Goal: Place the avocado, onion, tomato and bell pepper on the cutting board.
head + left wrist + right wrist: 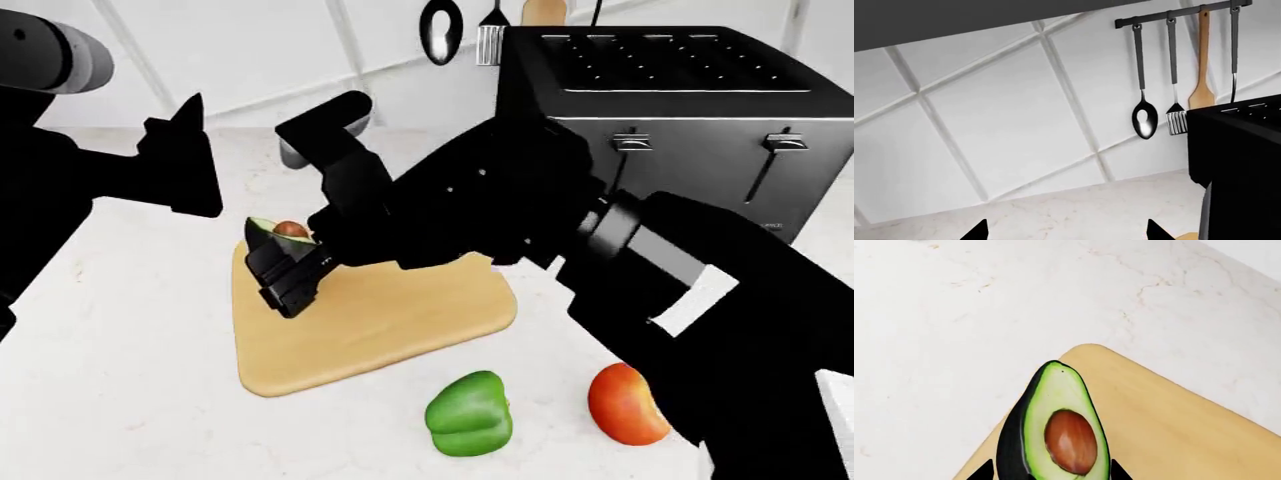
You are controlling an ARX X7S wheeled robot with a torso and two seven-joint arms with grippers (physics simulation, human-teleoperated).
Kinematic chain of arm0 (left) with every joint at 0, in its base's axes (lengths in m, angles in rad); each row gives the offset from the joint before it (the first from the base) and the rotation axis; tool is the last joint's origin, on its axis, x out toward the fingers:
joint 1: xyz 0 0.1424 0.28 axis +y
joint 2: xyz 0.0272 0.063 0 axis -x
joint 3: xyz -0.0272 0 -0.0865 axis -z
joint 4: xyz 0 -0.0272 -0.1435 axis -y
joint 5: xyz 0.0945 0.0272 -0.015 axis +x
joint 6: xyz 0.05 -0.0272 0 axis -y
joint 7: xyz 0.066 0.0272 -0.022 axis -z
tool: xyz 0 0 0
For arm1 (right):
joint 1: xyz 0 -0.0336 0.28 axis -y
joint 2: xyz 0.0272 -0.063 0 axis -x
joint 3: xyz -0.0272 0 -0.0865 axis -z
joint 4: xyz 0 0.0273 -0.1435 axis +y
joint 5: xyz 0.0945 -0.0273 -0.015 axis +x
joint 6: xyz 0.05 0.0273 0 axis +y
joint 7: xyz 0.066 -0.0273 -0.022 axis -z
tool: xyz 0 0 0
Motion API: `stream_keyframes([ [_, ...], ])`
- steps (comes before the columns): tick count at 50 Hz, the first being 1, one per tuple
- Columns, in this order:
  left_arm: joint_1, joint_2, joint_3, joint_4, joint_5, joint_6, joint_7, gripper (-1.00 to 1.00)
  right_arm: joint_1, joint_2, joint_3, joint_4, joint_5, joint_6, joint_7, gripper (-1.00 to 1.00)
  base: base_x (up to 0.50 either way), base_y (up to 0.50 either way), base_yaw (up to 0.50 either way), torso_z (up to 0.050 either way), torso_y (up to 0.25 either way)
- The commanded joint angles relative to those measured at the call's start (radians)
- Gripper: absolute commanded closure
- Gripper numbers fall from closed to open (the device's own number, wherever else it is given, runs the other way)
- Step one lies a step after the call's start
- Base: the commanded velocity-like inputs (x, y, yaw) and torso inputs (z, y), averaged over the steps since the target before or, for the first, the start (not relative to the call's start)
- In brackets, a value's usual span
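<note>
Avocado (1061, 432) placement underway: right gripper (283, 268) jaws clamp it over board (400, 320), left of centre; next, release. Left gripper (180, 165) jaws open, nothing between them.

Avocado (1061, 435): near-black skin, pale green cut face shading to yellow-green at the rim, glossy reddish-brown pit at centre; cutting board (400, 320): plain light tan wood, no visible grain; bell pepper (470, 413), lower centre of the head view: bright uniform green; tomato (627, 403), lower right: red-orange with a soft sheen; counter (954, 315): off-white with faint grey and tan veining; wall (1001, 115): white tiles set on the diagonal, light grey joints; toaster (667, 90), upper right: black top, dark grey front, silver levers; hanging spatula (1201, 75): honey-coloured wood; spoon (1145, 117): black handle, shiny dark bowl; robot arms: matte black, pale grey joint bands.
</note>
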Motion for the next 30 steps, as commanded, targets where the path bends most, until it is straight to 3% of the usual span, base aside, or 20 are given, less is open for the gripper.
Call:
stream_keyframes([
  [1,0.003,-0.011,-0.001,0.004,-0.005,0.008,0.000,-1.00,0.052,-0.024,-0.259,0.053,0.121,-0.194,-0.050,1.00,0.00,0.00,0.00,0.000,0.000],
  [22,-0.002,-0.028,0.004,0.009,-0.026,0.021,-0.012,-1.00,0.086,-0.024,-0.321,0.066,0.198,-0.225,-0.034,1.00,0.00,0.00,0.00,0.000,0.000],
  [23,0.000,-0.029,0.002,0.010,-0.025,0.022,-0.010,-1.00,0.090,-0.024,-0.319,0.064,0.199,-0.228,-0.030,-1.00,0.00,0.00,0.00,0.000,0.000],
  [30,-0.002,-0.033,0.005,0.013,-0.030,0.026,-0.012,-1.00,0.105,-0.020,-0.312,0.062,0.214,-0.231,-0.020,-1.00,0.00,0.00,0.00,0.000,0.000],
])
